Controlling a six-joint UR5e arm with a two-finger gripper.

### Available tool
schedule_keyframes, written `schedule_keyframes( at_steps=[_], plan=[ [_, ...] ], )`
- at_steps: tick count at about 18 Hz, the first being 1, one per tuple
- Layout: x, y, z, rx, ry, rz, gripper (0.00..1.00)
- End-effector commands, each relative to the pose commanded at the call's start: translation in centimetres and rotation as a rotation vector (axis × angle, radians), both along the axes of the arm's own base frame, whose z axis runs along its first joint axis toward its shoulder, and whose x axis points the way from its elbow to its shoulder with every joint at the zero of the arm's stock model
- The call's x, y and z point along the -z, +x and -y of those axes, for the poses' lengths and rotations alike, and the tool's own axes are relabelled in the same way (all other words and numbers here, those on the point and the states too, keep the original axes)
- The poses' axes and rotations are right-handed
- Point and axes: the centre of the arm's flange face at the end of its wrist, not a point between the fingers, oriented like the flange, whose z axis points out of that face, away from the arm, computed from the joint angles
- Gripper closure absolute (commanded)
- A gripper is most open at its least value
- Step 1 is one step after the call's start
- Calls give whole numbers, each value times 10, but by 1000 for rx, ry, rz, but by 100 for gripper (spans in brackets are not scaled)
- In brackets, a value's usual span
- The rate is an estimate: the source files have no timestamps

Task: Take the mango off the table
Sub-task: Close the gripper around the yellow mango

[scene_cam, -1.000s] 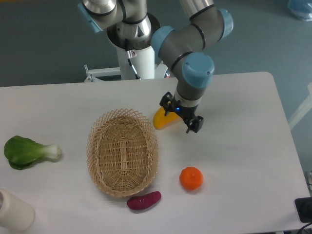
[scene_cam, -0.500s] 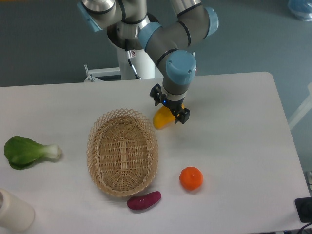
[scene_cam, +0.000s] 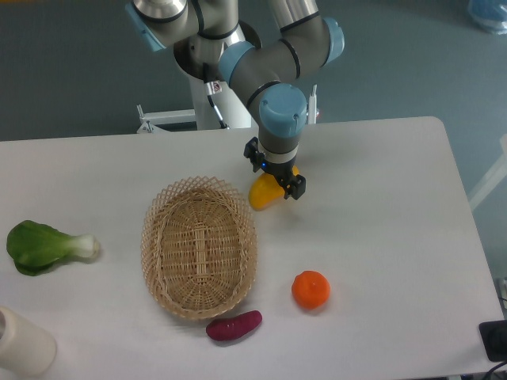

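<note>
The mango (scene_cam: 260, 195) is a glossy yellow-orange fruit lying on the white table (scene_cam: 380, 198), just right of the basket's upper rim. My gripper (scene_cam: 275, 173) hangs directly over the mango's upper right end and hides that part. Its two black fingers stand apart, one at the upper left (scene_cam: 253, 155) and one at the lower right (scene_cam: 296, 188), so it is open with the mango's end between or under them. Whether the fingers touch the fruit I cannot tell.
A woven oval basket (scene_cam: 199, 248) sits left of the mango. A round orange (scene_cam: 310, 289) and a purple sweet potato (scene_cam: 234, 325) lie near the front. A green bok choy (scene_cam: 46, 246) lies far left, and a white cylinder (scene_cam: 22, 343) stands at the front left corner.
The gripper has moved left from beside the mango's right end to over the mango, and the arm has swung left with it. The mango has not moved.
</note>
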Motion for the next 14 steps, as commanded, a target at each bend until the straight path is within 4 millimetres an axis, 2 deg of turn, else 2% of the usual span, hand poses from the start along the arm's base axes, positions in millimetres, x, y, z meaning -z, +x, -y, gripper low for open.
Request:
schedule_keyframes(
  at_steps=[11,13,14],
  plan=[
    [11,2,4,-7,-27,-16,1],
    [13,4,0,4,-25,-20,17],
    [11,3,-1,3,-22,-24,28]
  ],
)
